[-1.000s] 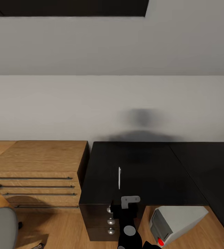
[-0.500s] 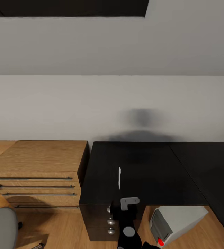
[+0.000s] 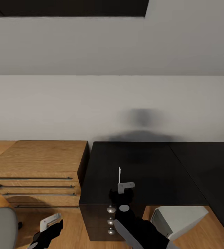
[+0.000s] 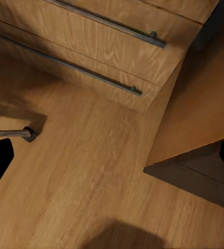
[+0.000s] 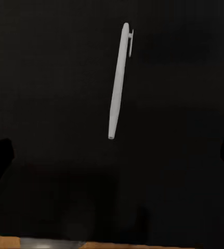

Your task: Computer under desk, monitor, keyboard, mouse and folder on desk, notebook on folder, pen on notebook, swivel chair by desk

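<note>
I see the pen (image 3: 119,178) lying flat on the glossy black table (image 3: 150,173), close to its near edge. Its long axis runs near to far; in my right wrist view the pen (image 5: 119,80) has its clip end farthest from the camera. My right gripper (image 3: 125,188) sits over the near edge just short of the pen, fingers apart. My left gripper (image 3: 50,222) hangs low over the wooden floor (image 4: 80,176) before the light wooden drawer chest (image 3: 35,169); I cannot tell its finger state. The computer (image 3: 179,219) stands under the table.
</note>
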